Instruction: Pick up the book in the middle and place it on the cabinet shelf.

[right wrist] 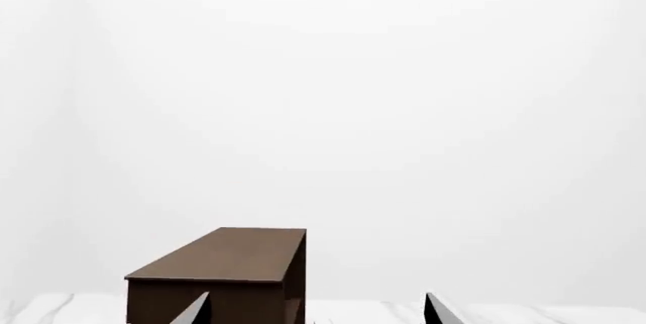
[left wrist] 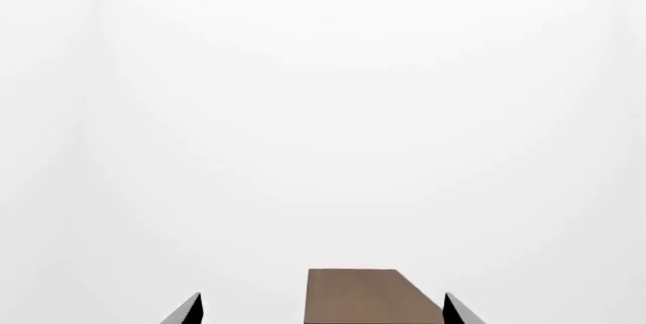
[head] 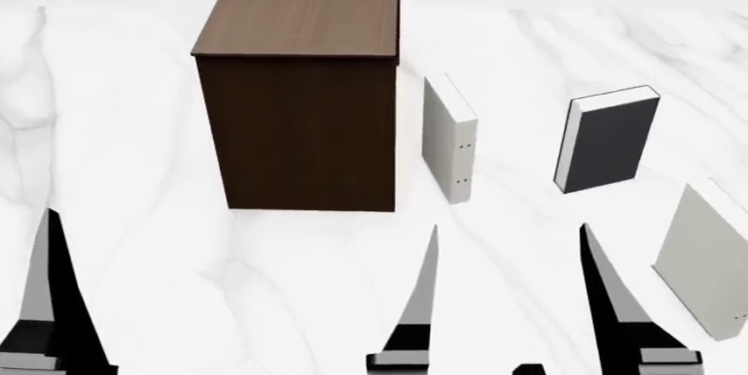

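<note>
The book (head: 608,140), dark grey with white page edges, stood upright on the white marbled surface (head: 140,244), right of centre and untouched. An off-white book (head: 448,138) stood between it and the cabinet shelf (head: 301,86), just beside the cabinet's right side. Another off-white book (head: 706,261) leaned near the right edge. The left end effector (left wrist: 321,310) and right end effector (head: 510,300) both hung released, fingers spread, on the near side and well apart from every book.

White marble table (head: 140,130) carries cabinet shelf (head: 306,86), dark grey book (head: 608,140), two off-white books (head: 449,140).
</note>
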Motion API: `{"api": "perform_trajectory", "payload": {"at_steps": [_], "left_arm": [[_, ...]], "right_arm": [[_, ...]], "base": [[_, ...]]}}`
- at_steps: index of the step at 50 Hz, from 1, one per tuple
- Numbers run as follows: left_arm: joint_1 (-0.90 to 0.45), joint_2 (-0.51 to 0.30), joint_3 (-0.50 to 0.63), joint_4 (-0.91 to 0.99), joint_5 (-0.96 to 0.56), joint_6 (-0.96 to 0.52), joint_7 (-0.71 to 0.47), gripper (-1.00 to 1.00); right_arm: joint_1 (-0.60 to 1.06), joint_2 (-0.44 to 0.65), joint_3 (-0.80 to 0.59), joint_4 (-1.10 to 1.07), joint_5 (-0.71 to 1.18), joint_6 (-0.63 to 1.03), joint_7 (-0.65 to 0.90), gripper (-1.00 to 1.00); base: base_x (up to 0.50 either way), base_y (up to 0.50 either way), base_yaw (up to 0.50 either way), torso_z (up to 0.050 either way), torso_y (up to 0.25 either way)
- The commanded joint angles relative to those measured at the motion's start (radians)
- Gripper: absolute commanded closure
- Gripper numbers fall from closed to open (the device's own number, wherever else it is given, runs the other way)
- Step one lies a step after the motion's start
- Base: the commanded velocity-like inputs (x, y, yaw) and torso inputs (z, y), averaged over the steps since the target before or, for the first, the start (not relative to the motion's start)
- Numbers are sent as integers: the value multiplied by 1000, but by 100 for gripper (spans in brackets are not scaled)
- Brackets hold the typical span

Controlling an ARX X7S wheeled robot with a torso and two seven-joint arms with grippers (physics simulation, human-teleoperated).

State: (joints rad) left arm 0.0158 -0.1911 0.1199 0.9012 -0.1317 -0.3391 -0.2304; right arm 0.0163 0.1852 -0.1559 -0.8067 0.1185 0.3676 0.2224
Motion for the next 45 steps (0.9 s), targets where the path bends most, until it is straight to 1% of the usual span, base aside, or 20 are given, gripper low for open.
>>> {"api": "perform_trajectory", "payload": {"at_steps": [1, 21, 31, 45], "left_arm": [[-4, -10, 5, 11, -6, -11, -11, -100], [-10, -25, 8, 17, -16, -10, -27, -100], [-20, -33, 16, 49, -23, -45, -46, -100], [-26, -52, 26, 55, -35, -51, -68, -100]], "right_arm": [[3, 10, -10, -10, 2, 11, 9, -100], [11, 22, -15, -24, 15, 29, 27, -100], [15, 28, -18, -31, 20, 36, 35, -100], [16, 35, -22, -38, 26, 44, 48, -100]], "base": [[500, 0, 0, 0, 0], [500, 0, 0, 0, 1], [500, 0, 0, 0, 1], [500, 0, 0, 0, 1]]}}
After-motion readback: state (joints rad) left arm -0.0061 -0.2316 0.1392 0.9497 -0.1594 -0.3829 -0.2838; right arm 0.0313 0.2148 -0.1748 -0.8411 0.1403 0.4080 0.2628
